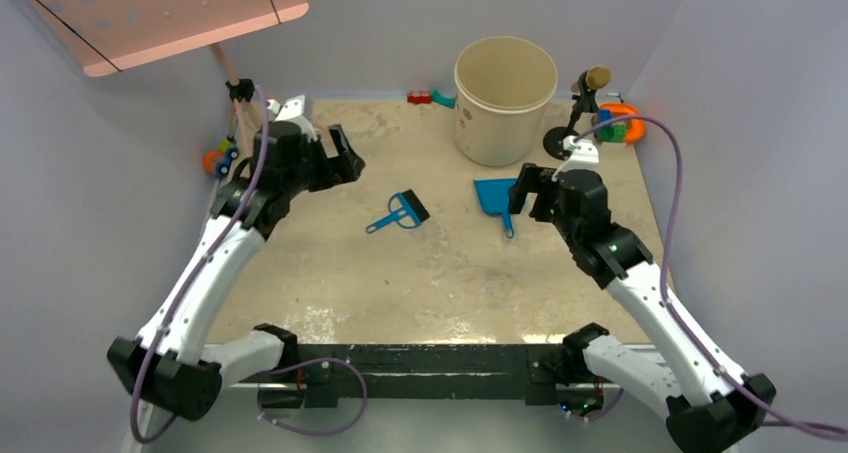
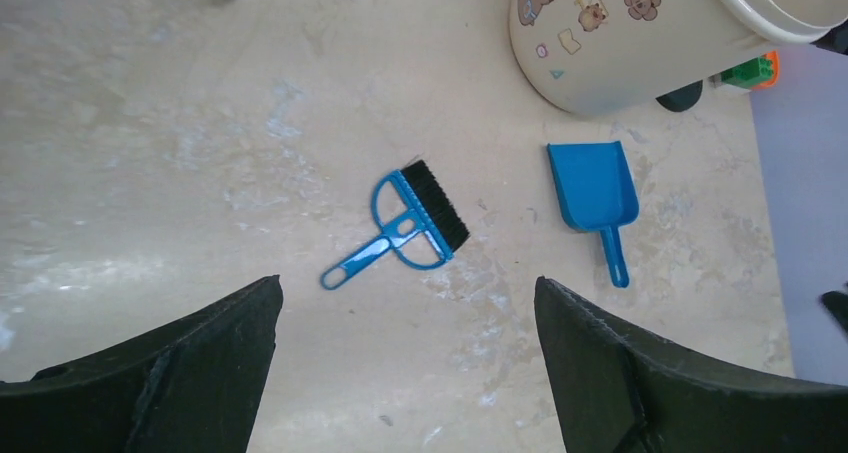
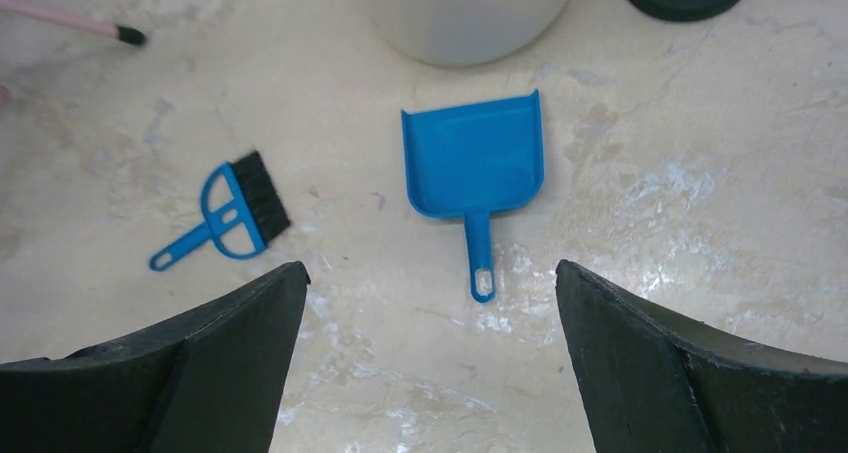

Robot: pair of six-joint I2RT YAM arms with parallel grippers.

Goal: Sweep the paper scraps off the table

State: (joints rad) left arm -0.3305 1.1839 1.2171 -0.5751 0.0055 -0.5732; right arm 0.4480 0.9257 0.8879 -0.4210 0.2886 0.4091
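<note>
No paper scraps show in any view. The beige, white-stained table carries a blue brush with black bristles and a blue dustpan, lying apart near the middle. My left gripper is open and empty, hovering left of and above the brush; the dustpan shows further right in its view. My right gripper is open and empty, hovering just right of the dustpan, whose handle points toward the front edge of the table. The brush lies to the left in the right wrist view.
A tall cream bucket stands at the back, just behind the dustpan. A black stand and orange-green toys sit at the back right. Small toys lie at the back edge, and more toys sit at the left edge.
</note>
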